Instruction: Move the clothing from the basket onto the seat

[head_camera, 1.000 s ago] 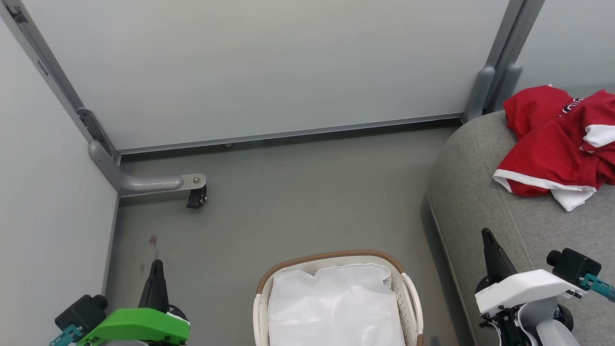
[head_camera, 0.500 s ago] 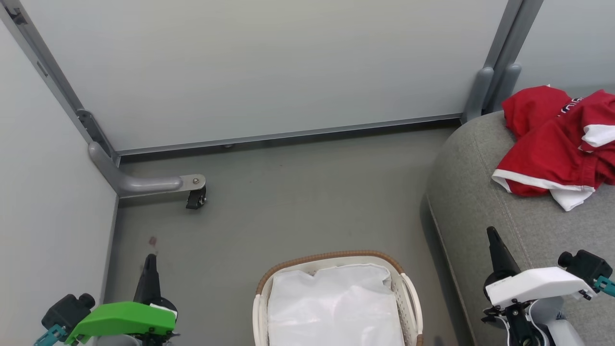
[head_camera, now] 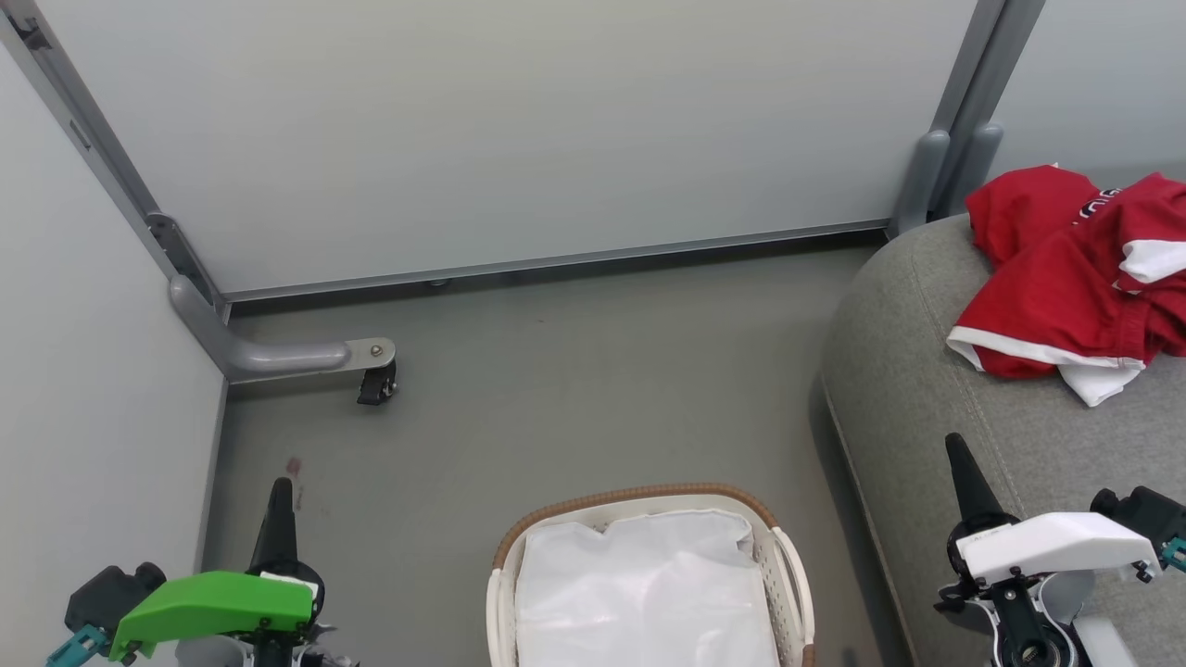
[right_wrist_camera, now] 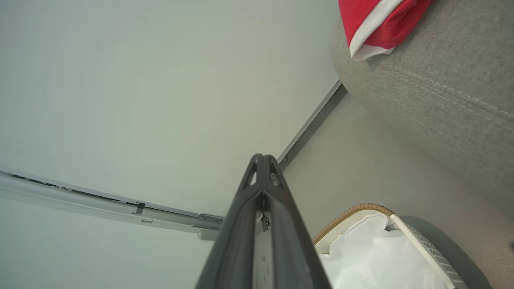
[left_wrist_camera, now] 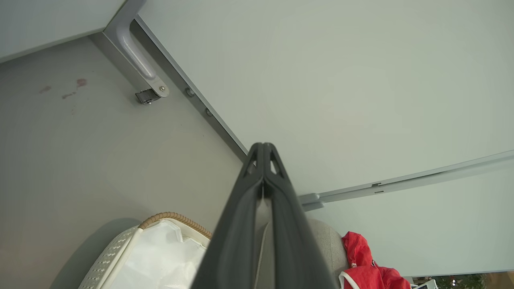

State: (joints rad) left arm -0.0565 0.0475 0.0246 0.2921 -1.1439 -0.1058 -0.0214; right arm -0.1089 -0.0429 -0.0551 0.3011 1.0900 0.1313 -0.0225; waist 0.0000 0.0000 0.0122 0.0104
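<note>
The clothing, red with white trim and dark lettering, lies crumpled on the grey seat at the right; a part of the clothing and its white hem show in the wrist views. The basket stands on the floor at bottom centre, and inside it I see just its white liner. My left gripper is shut and empty at the lower left, above the floor. My right gripper is shut and empty at the lower right, over the seat's front part.
Pale partition walls close the space at the back and the left. A grey wall foot with a black caster juts onto the floor at the left. Grey floor lies between the basket, the wall and the seat.
Both arms have moved slightly up in the head view, the left one drifting left and the right one drifting right. Clothing, basket and seat stay where they were.
</note>
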